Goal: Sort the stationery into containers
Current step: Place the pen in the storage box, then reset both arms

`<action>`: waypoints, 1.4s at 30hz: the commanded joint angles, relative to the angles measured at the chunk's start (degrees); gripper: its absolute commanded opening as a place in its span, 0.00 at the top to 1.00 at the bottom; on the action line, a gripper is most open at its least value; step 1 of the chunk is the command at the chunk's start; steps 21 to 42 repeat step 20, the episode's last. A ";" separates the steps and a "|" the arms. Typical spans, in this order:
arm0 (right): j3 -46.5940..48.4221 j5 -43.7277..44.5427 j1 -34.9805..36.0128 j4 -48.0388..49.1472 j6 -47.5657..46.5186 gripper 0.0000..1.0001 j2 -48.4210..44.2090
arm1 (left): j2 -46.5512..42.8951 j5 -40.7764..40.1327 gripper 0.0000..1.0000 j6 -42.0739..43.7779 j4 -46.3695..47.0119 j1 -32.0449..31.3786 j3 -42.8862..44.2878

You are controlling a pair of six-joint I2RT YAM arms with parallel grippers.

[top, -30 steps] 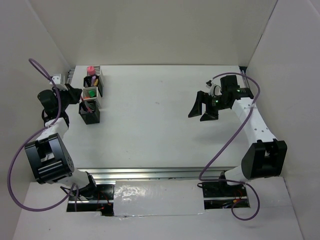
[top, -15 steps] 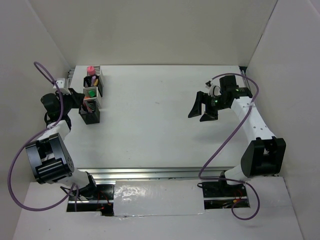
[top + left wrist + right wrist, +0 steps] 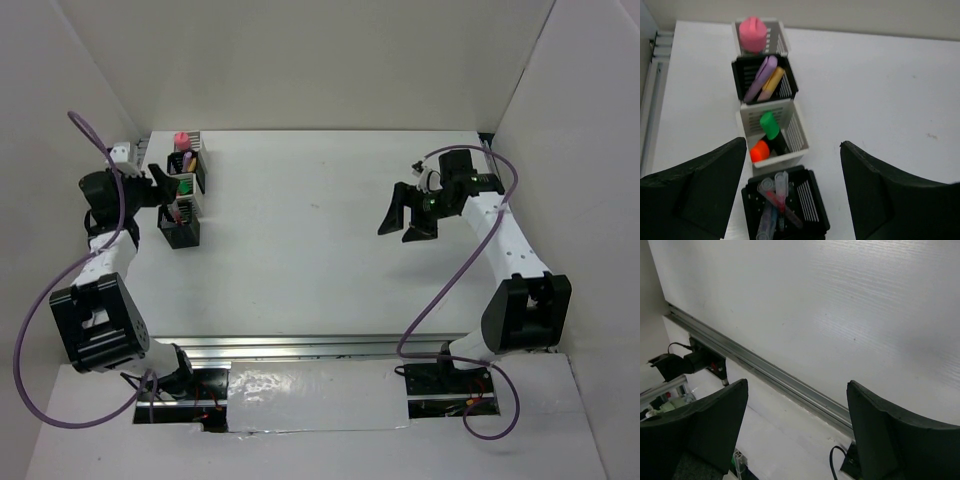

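Note:
Four square mesh containers stand in a row at the table's left rear (image 3: 183, 190). In the left wrist view, the farthest white cup (image 3: 775, 37) holds a squat, rounded pink object (image 3: 753, 33). The black cup (image 3: 742, 80) in front of it holds a purple and a yellow-orange highlighter (image 3: 773, 80). The white cup (image 3: 795, 132) holds a green-capped (image 3: 769, 124) and an orange-capped marker (image 3: 759, 150). The nearest black cup (image 3: 812, 205) holds several thin pens (image 3: 776, 197). My left gripper (image 3: 793, 145) (image 3: 163, 192) hangs open above the two nearest cups, holding nothing. My right gripper (image 3: 401, 224) (image 3: 797, 385) is open and empty over the right side.
A metal rail (image 3: 775, 377) runs along the table's near edge, with an arm base (image 3: 687, 362) beyond it. White walls close in the left, back and right sides. A small white block (image 3: 120, 152) sits on the left arm's wrist. Purple cables (image 3: 440, 300) loop off both arms.
My left gripper's jaws have spread wide beside the cups, and the left wrist has shifted slightly toward the back. The right arm has barely moved.

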 commanded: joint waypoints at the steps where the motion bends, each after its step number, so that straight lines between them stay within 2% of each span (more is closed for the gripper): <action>1: 2.74 2.58 0.08 2.41 -0.56 0.15 -2.35 | -4.71 -1.15 0.11 1.65 -7.88 -2.03 9.18; 2: 2.82 4.33 -0.27 2.85 -0.56 0.15 -3.05 | -4.80 -1.50 0.09 4.53 -16.26 -4.39 14.68; 3: 2.91 5.66 -0.54 3.29 -0.65 0.14 -3.49 | -4.54 -2.37 0.01 6.82 -21.31 -6.59 17.78; 4: 3.09 6.89 -0.63 4.34 -0.65 0.14 -4.02 | -4.10 -4.29 0.01 8.32 -27.19 -8.96 24.42; 5: 3.44 8.12 -0.80 4.79 -0.99 0.13 -4.29 | -2.71 -9.10 0.01 13.29 -36.38 -14.99 27.54; 6: 4.22 9.43 -0.89 4.88 -2.22 0.12 -4.29 | -1.91 -11.32 0.01 14.13 -40.13 -18.27 32.27; 8: 5.72 11.29 -0.98 4.70 -3.37 0.11 -3.76 | -0.50 -16.06 0.01 15.88 -46.81 -26.35 34.85; 11: 8.01 16.38 -1.33 5.31 -5.21 0.09 -2.97 | -0.84 -28.17 0.01 9.51 -46.76 -34.37 33.99; 13: 7.84 20.49 -1.94 7.60 -5.92 0.07 -3.84 | -1.81 -29.80 0.01 6.32 -46.59 -37.01 31.37; 14: 7.57 21.91 -2.03 8.65 -6.18 0.00 -4.28 | -2.34 -29.80 0.01 5.18 -46.15 -37.46 30.22; 18: 6.69 25.44 -2.47 12.08 -6.63 0.00 -4.99 | -3.84 -29.80 0.01 1.04 -44.81 -38.77 24.85; 42: 6.17 24.40 -2.91 12.52 -6.01 0.00 -4.99 | -3.48 -29.80 0.00 1.21 -45.88 -39.48 24.76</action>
